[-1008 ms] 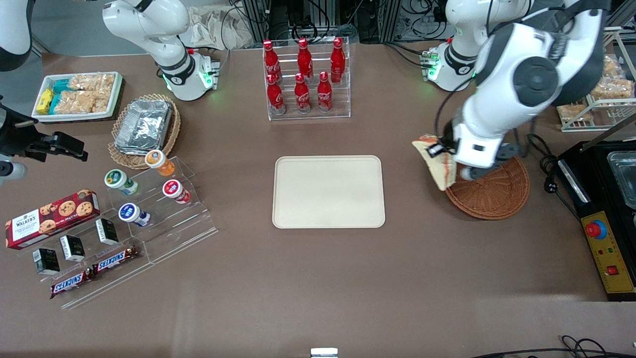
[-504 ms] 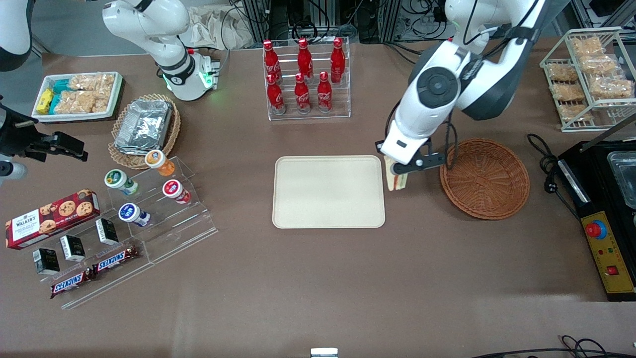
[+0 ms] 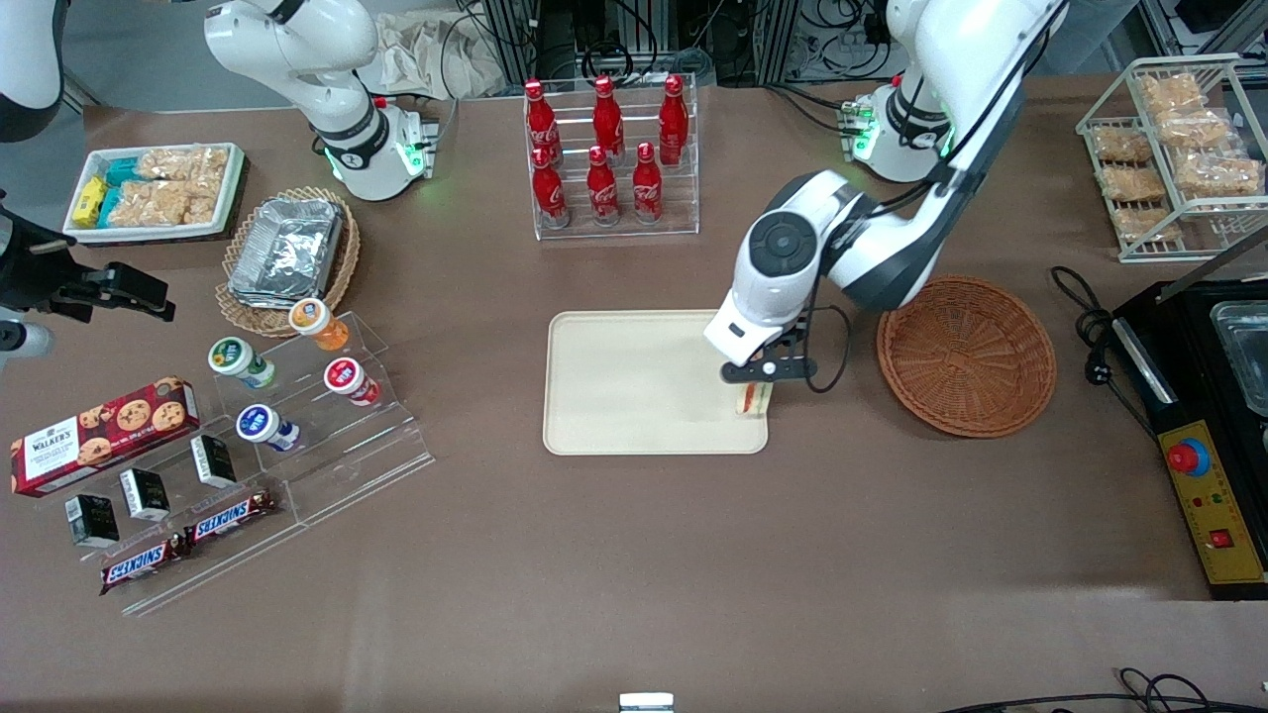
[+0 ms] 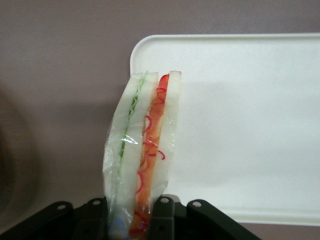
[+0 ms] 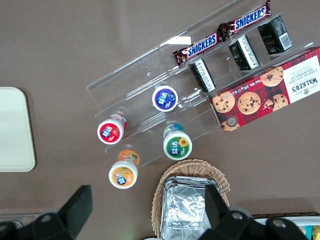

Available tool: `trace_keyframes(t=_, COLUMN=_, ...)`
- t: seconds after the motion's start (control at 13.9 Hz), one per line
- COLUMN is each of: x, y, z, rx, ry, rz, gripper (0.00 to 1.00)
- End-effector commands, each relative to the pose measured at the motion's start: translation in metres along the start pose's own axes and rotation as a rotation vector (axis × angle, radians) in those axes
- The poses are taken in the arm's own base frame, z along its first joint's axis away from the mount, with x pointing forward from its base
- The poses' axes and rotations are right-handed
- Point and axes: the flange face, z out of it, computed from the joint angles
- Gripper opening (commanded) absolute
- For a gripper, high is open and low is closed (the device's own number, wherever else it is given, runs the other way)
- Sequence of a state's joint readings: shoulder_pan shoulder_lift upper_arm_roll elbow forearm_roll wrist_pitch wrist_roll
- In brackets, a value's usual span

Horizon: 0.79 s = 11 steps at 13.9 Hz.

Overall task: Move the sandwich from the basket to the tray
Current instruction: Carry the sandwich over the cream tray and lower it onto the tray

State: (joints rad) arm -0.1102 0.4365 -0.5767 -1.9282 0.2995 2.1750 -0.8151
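My left gripper (image 3: 755, 388) is shut on the sandwich (image 3: 752, 398), a wrapped wedge of white bread with orange-red filling. It hangs edge-down over the corner of the cream tray (image 3: 634, 381) that lies nearest the basket and the front camera. In the left wrist view the sandwich (image 4: 142, 150) stands between my fingers (image 4: 162, 212), over the tray's (image 4: 250, 120) corner. The reddish-brown wicker basket (image 3: 966, 355) sits beside the tray toward the working arm's end, with nothing in it.
A rack of red cola bottles (image 3: 606, 149) stands farther from the front camera than the tray. A black appliance with a red button (image 3: 1204, 436) sits by the basket. Snack stands, a cookie box (image 3: 99, 431) and a tan basket with foil container (image 3: 287, 253) lie toward the parked arm's end.
My gripper has carried the sandwich from above the basket, across the table gap, to above the tray's corner, and it has come lower.
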Motion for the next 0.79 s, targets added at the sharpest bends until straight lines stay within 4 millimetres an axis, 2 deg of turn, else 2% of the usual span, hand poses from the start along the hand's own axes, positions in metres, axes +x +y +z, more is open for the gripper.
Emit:
trace_keyframes(t=0.0, x=0.009, y=0.009, z=0.025, rx=-0.002, ry=0.009, rz=0.020, gripper=0.00)
trace_keyframes(t=0.29, x=0.010, y=0.014, z=0.049, rx=-0.012, ry=0.003, rz=0.043, gripper=0.00)
trace_keyframes(t=0.36, x=0.011, y=0.013, z=0.052, rx=-0.019, ry=0.003, rz=0.038, gripper=0.31)
trace_keyframes(t=0.43, x=0.011, y=0.014, z=0.057, rx=-0.021, ry=-0.002, rz=0.040, gripper=0.99)
trace_keyframes(t=0.58, x=0.013, y=0.015, z=0.054, rx=-0.019, ry=0.004, rz=0.042, gripper=1.00)
trace_keyframes(t=0.72, x=0.019, y=0.017, z=0.038, rx=-0.035, ry=0.020, rz=-0.029, gripper=1.00)
